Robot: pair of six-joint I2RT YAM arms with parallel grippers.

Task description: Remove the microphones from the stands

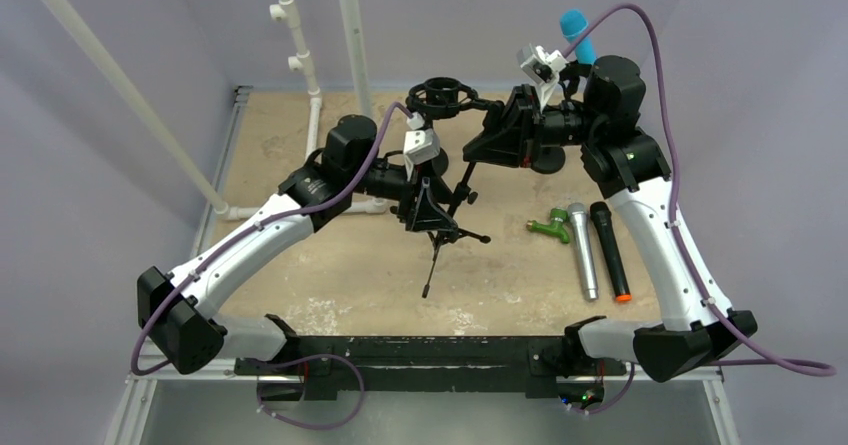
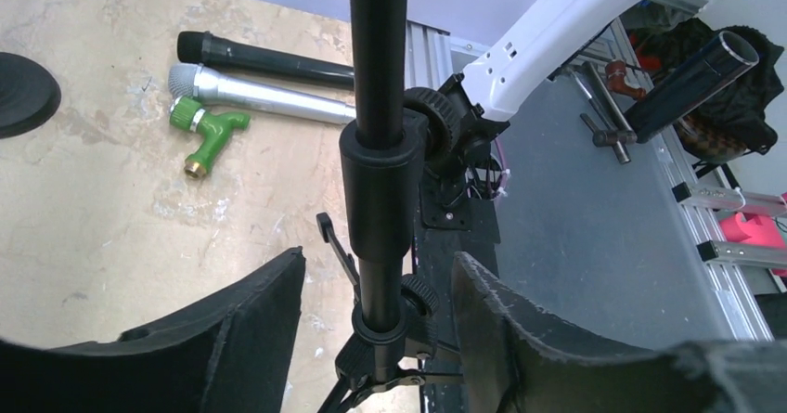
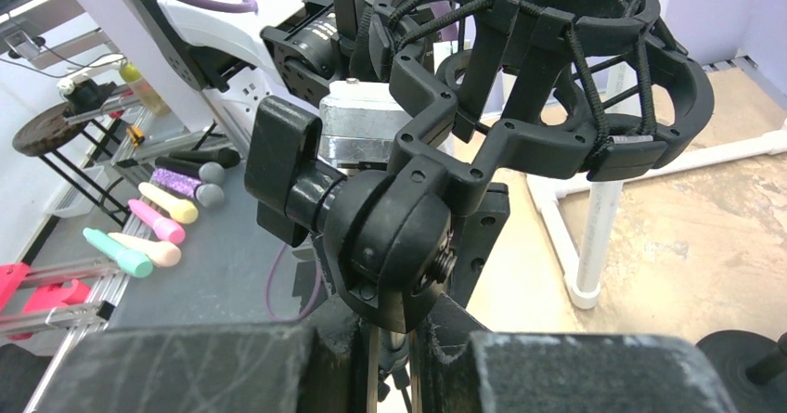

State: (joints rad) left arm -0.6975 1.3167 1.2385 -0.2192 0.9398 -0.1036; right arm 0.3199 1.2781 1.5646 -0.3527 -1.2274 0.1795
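**Both arms at the stand, blue mic high at one o'clock**

The stand (image 1: 434,263) rises from the middle of the desk (image 1: 350,275), with one leg pointing to 6 o'clock. Its mount (image 3: 548,139) sits at the top, off toward 12.

The left end effector (image 2: 378,264) is spread wide around the pole low down, just above the leg hub. One finger (image 2: 232,339) is at 12 o'clock of the pole and the other at 6, with a gap on each side and no contact.

The right end effector (image 3: 394,339) comes in from 3 o'clock at the top of the stand. Its fingers (image 3: 594,371) are set narrow with the mount's swivel joint in front of their tips. I cannot tell whether they press on it, because the joint covers the gap.

The blue mic (image 1: 575,30) shows high at 1 o'clock in the top view, beyond the right wrist. Its lower part is hidden by the arm, so what carries it cannot be seen. A round black base (image 1: 547,162) rests on the desk below it.

At 3 to 4 o'clock of the stand, a silver mic (image 1: 583,253) and a black mic (image 1: 610,250) lie side by side, heads toward 12. A green tap (image 1: 550,228) lies just beside the silver head, at its 9 o'clock.
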